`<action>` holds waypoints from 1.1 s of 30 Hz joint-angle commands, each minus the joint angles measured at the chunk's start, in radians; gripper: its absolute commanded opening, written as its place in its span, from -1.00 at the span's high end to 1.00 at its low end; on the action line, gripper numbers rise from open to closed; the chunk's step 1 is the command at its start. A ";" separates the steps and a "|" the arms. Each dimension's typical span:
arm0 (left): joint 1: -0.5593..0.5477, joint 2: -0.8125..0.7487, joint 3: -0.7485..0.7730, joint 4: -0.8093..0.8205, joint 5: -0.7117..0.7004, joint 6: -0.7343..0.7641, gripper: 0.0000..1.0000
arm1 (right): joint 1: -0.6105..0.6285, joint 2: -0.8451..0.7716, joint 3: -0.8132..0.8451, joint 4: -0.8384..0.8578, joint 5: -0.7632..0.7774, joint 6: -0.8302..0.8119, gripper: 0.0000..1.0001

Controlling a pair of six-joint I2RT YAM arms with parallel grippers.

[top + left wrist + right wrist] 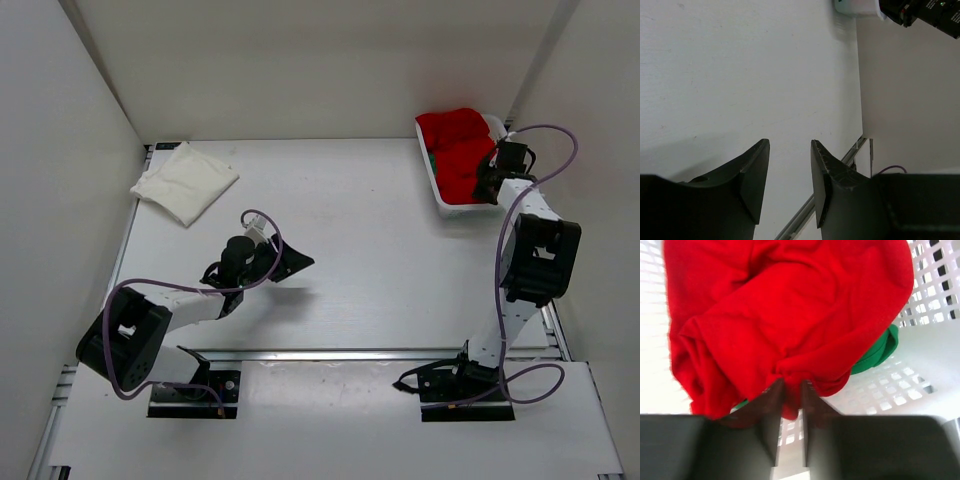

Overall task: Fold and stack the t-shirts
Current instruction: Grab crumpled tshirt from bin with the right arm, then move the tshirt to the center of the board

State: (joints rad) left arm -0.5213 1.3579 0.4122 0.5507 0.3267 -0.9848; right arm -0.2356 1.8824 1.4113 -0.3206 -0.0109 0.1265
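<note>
A folded cream-white t-shirt [185, 182] lies at the table's far left. The red t-shirt [455, 150] is bunched in the white mesh basket [440, 198] at the far right, with the green t-shirt [877, 352] showing under it. My right gripper [487, 185] reaches into the basket. In the right wrist view its jaws [792, 385] pinch a fold of the red t-shirt [790, 305]. My left gripper [297, 262] hovers over the bare middle of the table. Its jaws [790, 150] are open with nothing between them.
The basket wall [935, 300] rises right of the red cloth. White walls close in the table on three sides. A metal rail [360, 353] runs along the near edge. The basket's corner [855, 6] and the right arm [930, 12] show at the top of the left wrist view.
</note>
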 commanded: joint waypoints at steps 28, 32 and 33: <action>0.182 -0.184 -0.001 -0.095 0.003 -0.035 -0.17 | 1.215 -0.534 0.723 0.313 0.279 -0.491 0.99; 0.335 -0.291 -0.044 -0.110 0.055 -0.045 -0.30 | 0.951 -0.586 0.501 0.258 0.128 -0.218 0.99; 0.349 -0.308 -0.047 -0.127 0.075 -0.038 -0.32 | 0.823 -0.621 0.382 0.265 0.079 -0.158 1.00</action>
State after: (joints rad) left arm -0.2386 1.1194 0.3843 0.4564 0.3527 -1.0199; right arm 0.7788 1.2778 1.9736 -0.0387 0.0990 -0.1680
